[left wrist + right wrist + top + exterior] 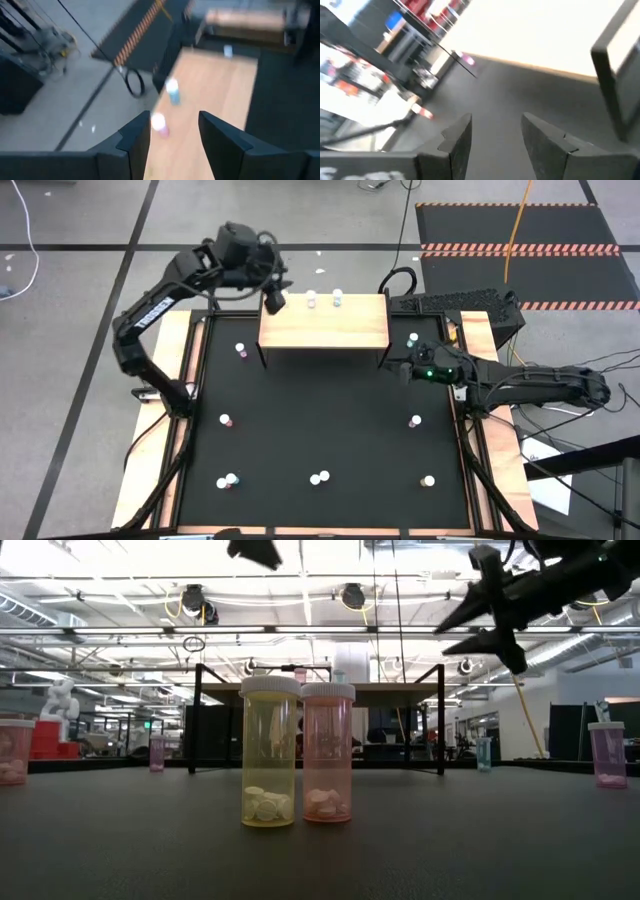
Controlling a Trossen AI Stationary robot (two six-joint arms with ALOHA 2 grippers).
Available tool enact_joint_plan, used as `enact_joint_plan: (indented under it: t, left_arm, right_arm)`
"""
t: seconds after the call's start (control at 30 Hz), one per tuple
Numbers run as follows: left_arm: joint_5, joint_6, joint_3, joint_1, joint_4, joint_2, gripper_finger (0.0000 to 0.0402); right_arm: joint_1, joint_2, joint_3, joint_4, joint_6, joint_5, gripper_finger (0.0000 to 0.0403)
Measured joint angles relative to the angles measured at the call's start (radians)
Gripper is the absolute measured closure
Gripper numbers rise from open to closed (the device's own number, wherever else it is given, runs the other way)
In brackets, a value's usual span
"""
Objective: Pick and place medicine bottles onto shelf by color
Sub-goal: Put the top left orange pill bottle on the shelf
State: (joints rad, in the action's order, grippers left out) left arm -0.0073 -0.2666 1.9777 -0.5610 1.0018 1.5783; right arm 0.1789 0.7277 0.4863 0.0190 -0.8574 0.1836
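Bottles lay scattered over the black table (330, 430), and three of them, a yellow bottle, a pink bottle (312, 301) and a blue bottle (337, 299), stood on the shelf (324, 325) along its far edge. The shelf sat at the far middle of the table. Seen from table height, a yellow bottle (270, 752) and another pink one (328, 752) stood upright, touching side by side, near the front edge (each with a few pills at the bottom).

The left hand (274, 298) hovered over the shelf's far left corner, just beside the pink bottle there; its fingers (136, 136) were parted with nothing between them, the pink bottle (159, 123) showing beyond the gap on the wood. The right hand (403, 369) hung above the table just off the shelf's right end, fingers (457, 137) likewise spread and empty. A lone bottle (413, 339) stood near it by the shelf's right leg.
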Motion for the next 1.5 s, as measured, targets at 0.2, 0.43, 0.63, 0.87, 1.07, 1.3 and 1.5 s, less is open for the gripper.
enact_joint_plan:
  t: [0.2,0.43,0.63,0.87,1.07,1.3,1.5]
  left_arm:
    - [0.046,0.053,-0.389,-0.003,-0.132,-0.161,0.0231]
    - [0.069,0.204,-0.679,0.136,-0.335,-0.343,0.0231]
    - [0.050,0.295,-0.742,0.296,-0.436,-0.432,0.0231]
    - [0.067,0.385,-0.821,0.476,-0.664,-0.376,0.0231]
    - [0.104,0.661,-0.827,0.639,-1.029,-0.258,0.0231]
    - [-0.076,0.841,-0.823,0.851,-0.923,-0.237,0.0231]
    - [-0.414,1.100,-0.823,1.073,-0.683,-0.214,0.0232]
  right_arm:
    - [-0.020,0.005,0.103,0.090,-0.010,0.054,0.0239]
    - [-0.053,0.006,0.210,0.318,0.044,0.126,0.0239]
    - [-0.057,0.011,0.195,0.424,0.048,0.068,0.0239]
    - [-0.084,0.012,0.054,0.308,-0.033,-0.085,0.0239]
    - [-0.277,0.012,-0.023,0.023,-0.117,-0.055,0.0239]
    - [-0.514,0.020,-0.058,0.006,-0.131,0.177,0.0239]
    - [-0.599,0.056,-0.132,-0.018,-0.250,0.231,0.0239]
